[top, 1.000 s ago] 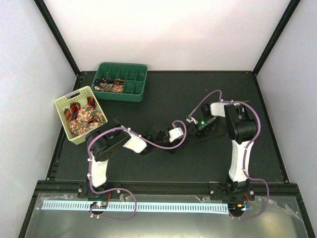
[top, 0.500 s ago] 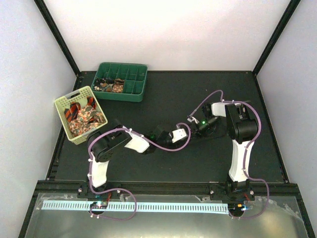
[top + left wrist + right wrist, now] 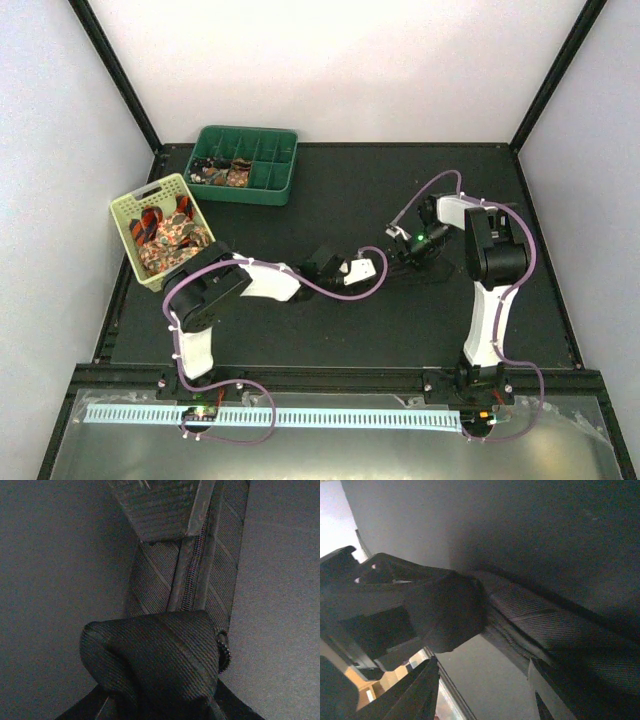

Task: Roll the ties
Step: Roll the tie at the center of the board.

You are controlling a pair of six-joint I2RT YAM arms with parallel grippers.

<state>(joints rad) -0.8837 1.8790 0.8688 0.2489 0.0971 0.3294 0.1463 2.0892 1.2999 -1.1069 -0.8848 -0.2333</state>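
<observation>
A very dark striped tie (image 3: 210, 570) lies flat on the black mat, and its near end is wound into a thick roll (image 3: 155, 655). My left gripper (image 3: 160, 707) sits under that roll and is shut on it; the roll hides most of its fingers. In the top view the left gripper (image 3: 383, 263) is near my right gripper (image 3: 402, 254) at mid-table, where the tie hardly shows against the mat. In the right wrist view the tie (image 3: 555, 622) runs past my open right gripper (image 3: 482, 690), whose right finger (image 3: 555, 700) is at the tie's edge.
A green compartment tray (image 3: 275, 182) at the back left holds a few rolled ties (image 3: 225, 176). A pale green basket (image 3: 128, 212) at the left edge holds a heap of orange-striped and floral ties (image 3: 170, 238). Purple cables (image 3: 330, 290) loop along both arms.
My left gripper has hardly moved, and the right gripper has moved a little away from it. The right arm's wrist has shifted slightly back and right.
</observation>
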